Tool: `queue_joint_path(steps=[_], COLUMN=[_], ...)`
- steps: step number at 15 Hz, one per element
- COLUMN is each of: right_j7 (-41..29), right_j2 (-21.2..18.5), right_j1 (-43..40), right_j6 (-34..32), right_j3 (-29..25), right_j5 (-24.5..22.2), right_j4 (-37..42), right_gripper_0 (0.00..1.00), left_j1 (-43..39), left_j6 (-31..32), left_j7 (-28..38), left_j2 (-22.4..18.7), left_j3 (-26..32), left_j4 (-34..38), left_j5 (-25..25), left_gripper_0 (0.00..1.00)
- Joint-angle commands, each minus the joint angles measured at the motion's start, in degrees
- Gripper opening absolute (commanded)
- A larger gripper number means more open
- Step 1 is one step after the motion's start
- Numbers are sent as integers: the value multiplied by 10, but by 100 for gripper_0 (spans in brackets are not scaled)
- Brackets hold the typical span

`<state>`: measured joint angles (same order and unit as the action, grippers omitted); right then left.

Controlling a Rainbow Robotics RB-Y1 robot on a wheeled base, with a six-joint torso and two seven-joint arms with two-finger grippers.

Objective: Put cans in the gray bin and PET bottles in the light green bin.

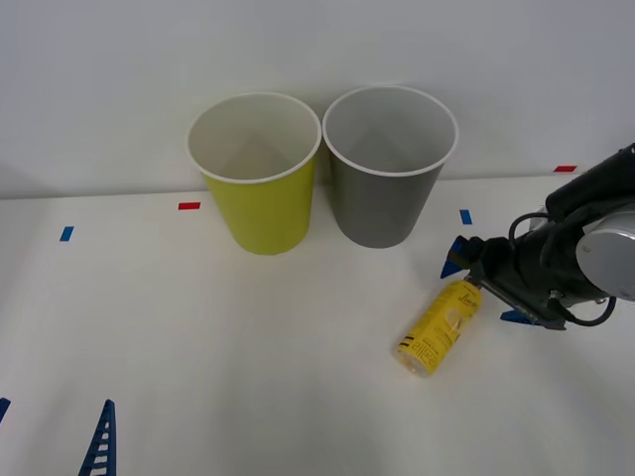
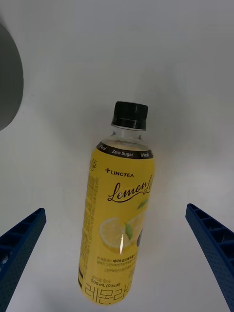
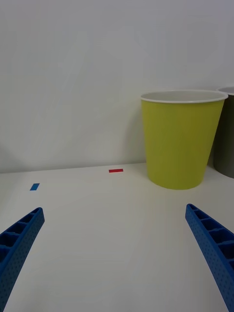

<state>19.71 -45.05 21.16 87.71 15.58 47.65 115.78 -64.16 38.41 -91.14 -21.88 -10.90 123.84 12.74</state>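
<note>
The right gripper (image 1: 483,288) is spread wide and holds nothing; its two blue fingers (image 2: 19,248) stand either side of the bottle (image 2: 119,209), which lies flat on the table (image 1: 248,347) directly ahead of it, cap end towards the gripper in the front view. To grip well, I judge it should push forward until the fingers flank the labelled body rather than the cap, then close squarely across it so the round bottle cannot roll out. Beyond the bottle stands the gray bin (image 1: 387,178), and past that, touching it, the green bin (image 1: 260,174), where the bottle belongs. The left gripper (image 3: 117,253) waits high over the near table edge, fingers wide apart and empty.
</note>
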Motion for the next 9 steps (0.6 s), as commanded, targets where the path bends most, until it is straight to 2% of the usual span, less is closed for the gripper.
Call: queue_joint_path(steps=[1,3,5,9], right_j7=[-40,-39,-37,-24], right_j2=[-9,-22,-22,-25], right_j1=[23,34,50,89], right_j6=[-12,-21,-59,-63], right_j3=[22,53,79,122], right_j5=[31,30,49,60], right_j4=[-25,-42,-78,-129], right_gripper_0=[100,100,100,100], left_j1=[0,0,0,0], left_j6=[0,0,0,0], left_j7=[0,0,0,0], left_j2=[0,0,0,0], left_j3=[0,0,0,0], left_j4=[0,0,0,0], left_j5=[0,0,0,0], left_gripper_0=[100,100,100,100])
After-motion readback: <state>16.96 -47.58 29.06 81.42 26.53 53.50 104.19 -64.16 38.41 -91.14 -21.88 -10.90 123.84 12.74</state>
